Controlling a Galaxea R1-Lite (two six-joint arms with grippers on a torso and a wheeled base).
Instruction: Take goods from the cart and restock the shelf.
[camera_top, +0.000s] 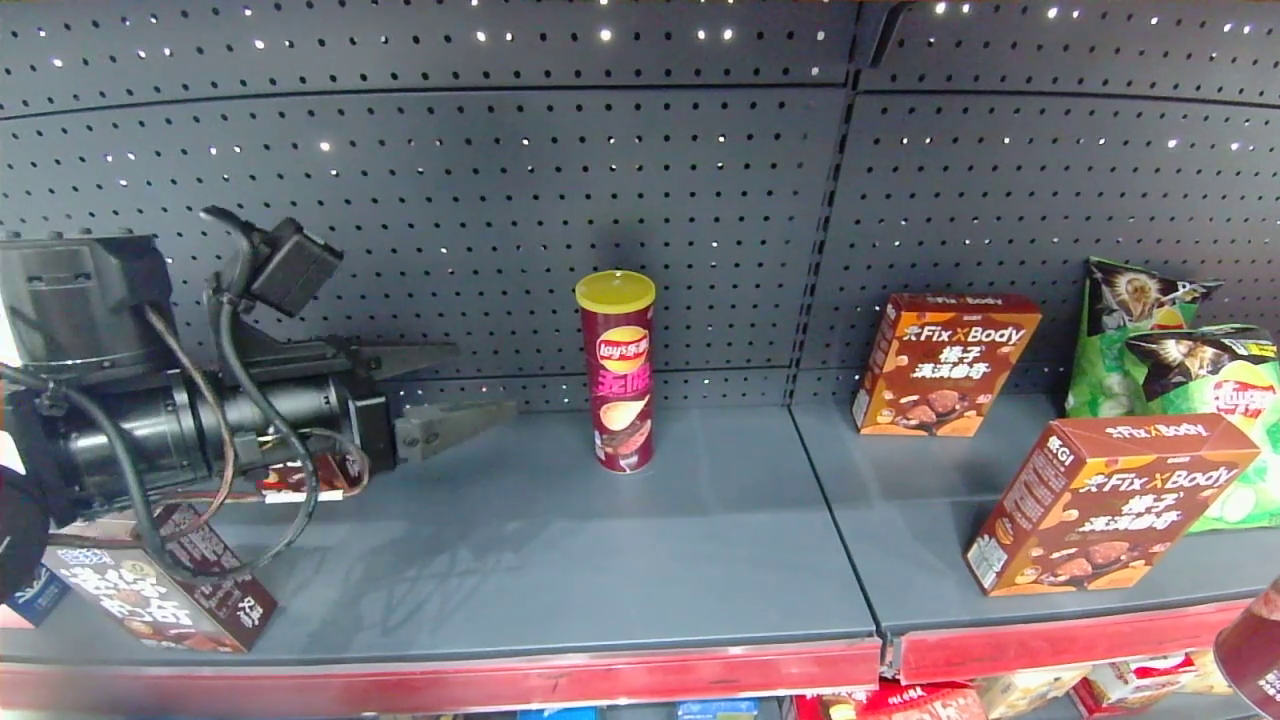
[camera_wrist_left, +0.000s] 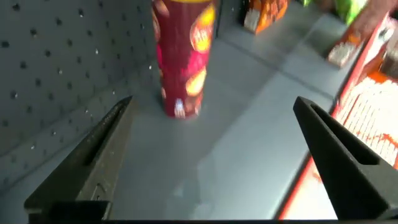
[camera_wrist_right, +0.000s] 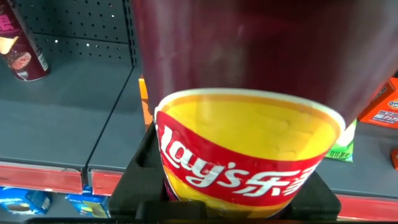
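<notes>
A can (camera_top: 616, 372) with a yellow lid stands upright on the shelf (camera_top: 560, 560), near the rear edge of the left panel and close to the pegboard (camera_top: 600, 180). The left gripper (camera_top: 483, 377) lies level just above the shelf, at the left of the can and apart from it. Its jaws are spread wide, they point toward the can, and nothing is between them. The left wrist view shows the can beyond the two fingers (camera_wrist_left: 99, 155), nearer to the finger on the pegboard side. A second can (camera_wrist_right: 249, 143) sits in the right gripper (camera_wrist_right: 233, 199), whose black jaws are closed against its two sides. The right wrist view shows it very near, in front of the shelf's red front edge, with the first can far off at the rear. In the head view only a dark red curve of it (camera_top: 1255, 650) enters at the front right corner. On the right panel one brown box (camera_top: 945, 362) stands at the rear edge and another box (camera_top: 1105, 503) stands nearer to the front edge, turned a little. Green bags (camera_top: 1180, 350) lean at the rear right, touching each other. A third box (camera_top: 165, 595) lies at the front left corner, under the left arm. Below the red edge, more packs (camera_top: 930, 700) lie on a lower shelf.
</notes>
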